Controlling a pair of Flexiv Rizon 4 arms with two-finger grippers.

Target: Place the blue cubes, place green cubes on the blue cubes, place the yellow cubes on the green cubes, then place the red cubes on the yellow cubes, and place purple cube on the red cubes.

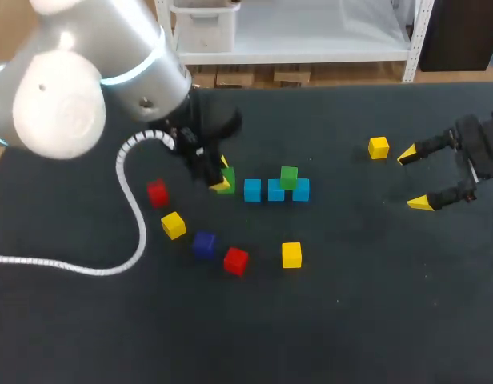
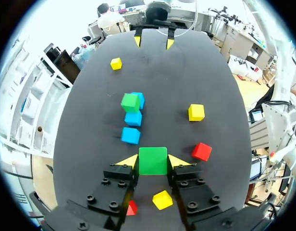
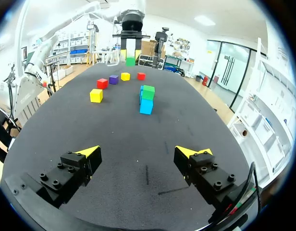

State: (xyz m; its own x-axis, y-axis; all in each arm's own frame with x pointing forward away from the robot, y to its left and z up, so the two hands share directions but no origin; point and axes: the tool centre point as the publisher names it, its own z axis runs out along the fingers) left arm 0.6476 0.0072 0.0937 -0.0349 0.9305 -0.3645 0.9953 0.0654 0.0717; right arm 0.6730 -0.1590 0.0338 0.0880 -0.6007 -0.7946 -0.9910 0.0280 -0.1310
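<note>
Three blue cubes (image 1: 252, 190) lie in a row mid-table, and a green cube (image 1: 289, 177) sits on top between the two right ones. My left gripper (image 1: 221, 178) is just left of the row, shut on a second green cube (image 2: 153, 160) that fills the gap between its yellow tips. The blue row (image 2: 130, 135) lies ahead of that gripper. My right gripper (image 1: 418, 178) stands open at the right side of the table with nothing between its fingers (image 3: 89, 152). Loose cubes: yellow (image 1: 378, 147), yellow (image 1: 291, 254), yellow (image 1: 173, 225), red (image 1: 157, 192), red (image 1: 236, 260), purple (image 1: 204, 244).
The left arm's white cable (image 1: 130, 224) loops over the table's left part. The loose red, yellow and purple cubes lie in front of and to the left of the blue row, except one yellow cube to its back right. Bare dark tabletop (image 1: 366, 304) spreads at the front right.
</note>
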